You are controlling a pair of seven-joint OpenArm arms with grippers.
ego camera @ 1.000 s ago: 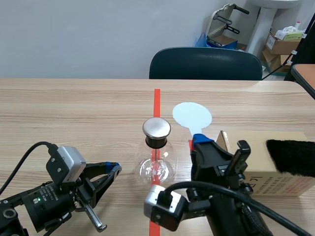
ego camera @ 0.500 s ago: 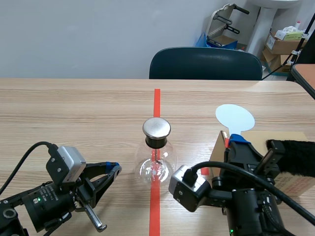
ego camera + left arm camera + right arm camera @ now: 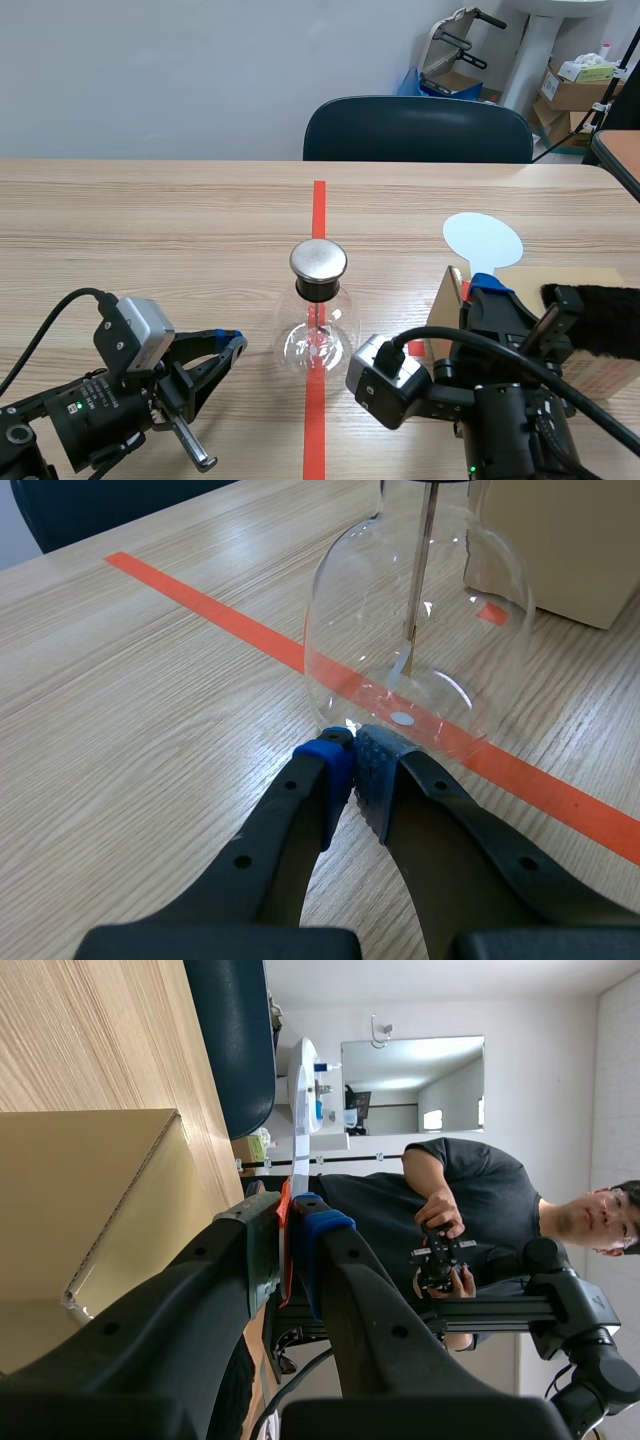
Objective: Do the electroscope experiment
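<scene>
The electroscope, a clear glass flask (image 3: 318, 335) with a round metal cap (image 3: 318, 260), stands on the red tape line. In the left wrist view the flask (image 3: 420, 640) is just ahead of my left gripper (image 3: 352, 760), whose fingers are shut on nothing with their tips near its base. The left gripper (image 3: 225, 350) sits low on the table, left of the flask. My right gripper (image 3: 480, 285) is shut on the red handle of a paddle with a pale blue disc (image 3: 483, 240), held flat over the cardboard box. In the right wrist view the paddle (image 3: 299, 1140) shows edge-on between the fingers.
A cardboard box (image 3: 575, 350) lies at the right with a black furry pad (image 3: 600, 320) on top. A dark chair (image 3: 418, 130) stands behind the table's far edge. A person (image 3: 450, 1210) shows in the right wrist view's background.
The right arm carried the paddle to the right, from beside the flask's cap to above the box. The left arm and flask stayed put.
</scene>
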